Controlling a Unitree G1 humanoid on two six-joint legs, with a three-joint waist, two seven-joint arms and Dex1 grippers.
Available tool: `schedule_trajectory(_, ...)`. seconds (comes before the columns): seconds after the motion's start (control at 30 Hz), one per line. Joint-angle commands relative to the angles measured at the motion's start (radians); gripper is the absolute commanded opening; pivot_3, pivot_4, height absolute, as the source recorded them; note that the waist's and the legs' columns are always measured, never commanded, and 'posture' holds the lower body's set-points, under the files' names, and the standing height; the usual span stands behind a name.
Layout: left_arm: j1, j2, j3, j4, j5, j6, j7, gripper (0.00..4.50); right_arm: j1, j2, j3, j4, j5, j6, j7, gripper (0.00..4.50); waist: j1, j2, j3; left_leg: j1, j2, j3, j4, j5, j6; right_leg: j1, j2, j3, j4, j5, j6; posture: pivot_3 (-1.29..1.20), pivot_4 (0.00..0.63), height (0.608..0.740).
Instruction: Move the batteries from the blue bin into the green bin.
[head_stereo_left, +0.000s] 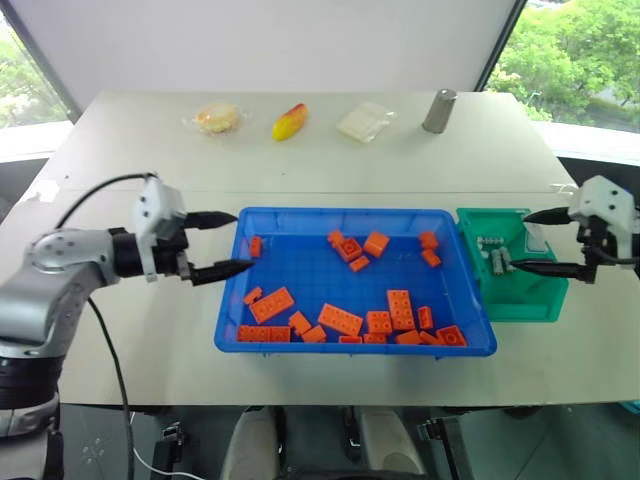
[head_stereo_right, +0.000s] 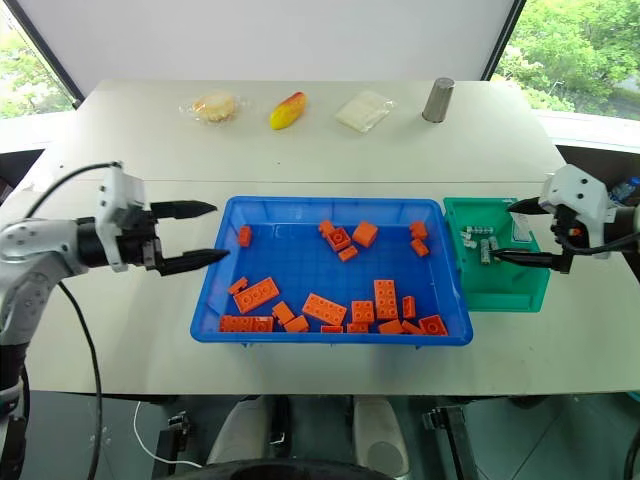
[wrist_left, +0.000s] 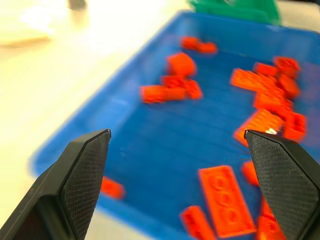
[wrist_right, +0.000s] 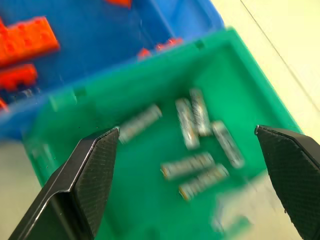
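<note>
Orange toy bricks (head_stereo_left: 340, 319) lie scattered in the blue bin (head_stereo_left: 300, 347) at the lower middle of the head view. At its left edge the left end effector (head_stereo_left: 233, 243) hovers with fingers apart and empty. On the right, touching the blue bin, stands the green bin (head_stereo_left: 528, 305); the batteries (wrist_right: 192, 136) lie on its floor. The right end effector (head_stereo_left: 517, 241) hangs over it, fingers wide apart and empty. Farther, at the top, a grey metal cup (head_stereo_left: 439, 110) stands on the bench (head_stereo_left: 150, 150).
</note>
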Motion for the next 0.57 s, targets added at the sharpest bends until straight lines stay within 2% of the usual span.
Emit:
schedule_trajectory(0.03,0.029,0.033,0.066,-0.033,-0.018,0.009,0.002,4.50,-0.063,-0.007,-0.030,0.124,0.014,-0.051,0.030,4.46,-0.002,0.000,0.000,0.000,0.000,0.000,0.000,0.000,0.000,0.000,0.000,0.000,0.000,0.000,0.000,0.00,0.150,0.740)
schedule_trajectory(0.27,0.076,0.133,0.191,0.026,-0.022,0.003,-0.047,4.50,-0.130,-0.052,0.007,0.426,-0.060,-0.129,0.088,4.46,0.003,0.000,0.000,0.000,0.000,0.000,-0.001,0.000,0.000,0.000,0.000,0.000,0.000,0.000,-0.001,0.00,0.150,0.740)
schedule_trajectory(0.57,0.112,0.160,0.224,0.048,-0.015,0.005,-0.059,4.50,-0.181,-0.031,-0.001,0.548,-0.064,-0.165,0.091,4.46,0.000,0.002,0.000,0.002,0.000,0.002,-0.001,0.000,0.000,0.000,0.000,0.001,0.001,0.000,-0.001,0.00,0.150,0.740)
